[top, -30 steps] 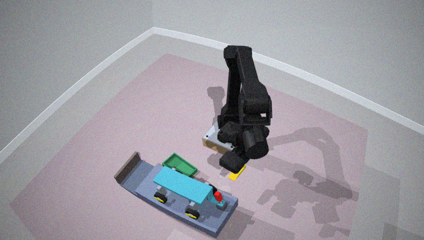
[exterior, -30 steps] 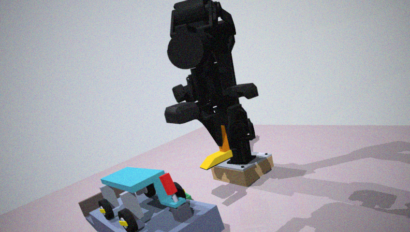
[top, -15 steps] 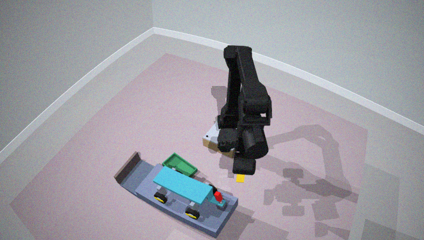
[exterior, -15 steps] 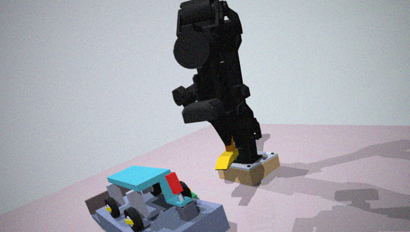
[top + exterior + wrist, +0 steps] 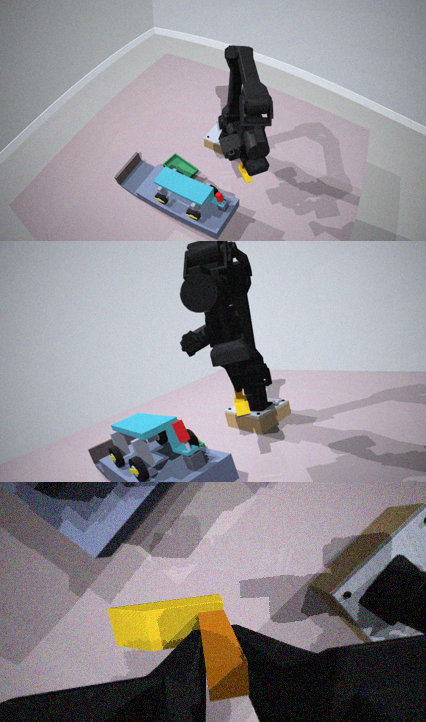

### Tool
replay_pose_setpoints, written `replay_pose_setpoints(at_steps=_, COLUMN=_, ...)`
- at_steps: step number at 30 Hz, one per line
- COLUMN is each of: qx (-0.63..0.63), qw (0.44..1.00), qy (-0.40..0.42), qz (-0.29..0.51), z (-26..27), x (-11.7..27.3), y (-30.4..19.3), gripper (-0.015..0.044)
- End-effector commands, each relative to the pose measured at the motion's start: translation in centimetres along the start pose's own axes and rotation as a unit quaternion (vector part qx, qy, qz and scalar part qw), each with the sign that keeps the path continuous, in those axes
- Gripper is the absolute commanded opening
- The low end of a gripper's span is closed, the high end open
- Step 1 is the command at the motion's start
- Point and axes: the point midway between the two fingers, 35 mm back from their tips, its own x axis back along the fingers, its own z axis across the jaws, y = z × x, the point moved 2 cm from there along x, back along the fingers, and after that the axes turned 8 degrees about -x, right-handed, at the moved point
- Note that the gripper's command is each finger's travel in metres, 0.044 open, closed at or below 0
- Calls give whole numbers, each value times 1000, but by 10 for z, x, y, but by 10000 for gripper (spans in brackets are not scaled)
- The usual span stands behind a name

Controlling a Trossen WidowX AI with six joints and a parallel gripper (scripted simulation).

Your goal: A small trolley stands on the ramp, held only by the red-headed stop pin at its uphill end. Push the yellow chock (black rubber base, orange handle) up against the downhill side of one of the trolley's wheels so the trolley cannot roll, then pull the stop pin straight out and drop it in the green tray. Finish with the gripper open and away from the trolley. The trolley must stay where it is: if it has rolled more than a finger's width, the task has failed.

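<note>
My gripper [image 5: 215, 636] is shut on the orange handle of the yellow chock [image 5: 245, 175] [image 5: 241, 406] [image 5: 137, 629] and holds it in the air, between the ramp and the arm's base. The blue-grey ramp [image 5: 224, 223] [image 5: 224, 467] carries the trolley [image 5: 185, 185] [image 5: 138, 423], which has a cyan top and black wheels with yellow marks. The red-headed stop pin [image 5: 219, 197] [image 5: 181, 431] stands upright through the cyan tab at the trolley's uphill end. The green tray [image 5: 186, 166] lies behind the ramp, partly hidden by the trolley in the top view.
The arm's base block [image 5: 211, 143] [image 5: 250, 422] [image 5: 350, 562] stands behind the ramp's uphill end. A brown end board [image 5: 128, 167] [image 5: 103, 450] stands across the ramp's low end. Walls rise behind the pink floor area.
</note>
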Motion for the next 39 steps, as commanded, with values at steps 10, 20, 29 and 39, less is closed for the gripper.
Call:
replay_pose_setpoints(at_steps=10, qx=209, qw=978, qy=-2, qz=2, z=0, x=0, y=0, gripper=0)
replay_pose_setpoints(at_steps=20, qx=345, qw=938, qy=-2, qz=3, z=0, x=0, y=0, gripper=0)
replay_pose_setpoints(at_steps=29, qx=349, qw=937, qy=-2, qz=2, z=-5, x=-1, y=11, gripper=0)
replay_pose_setpoints(at_steps=39, qx=353, qw=936, qy=-3, qz=1, z=-20, x=-3, y=45, gripper=0)
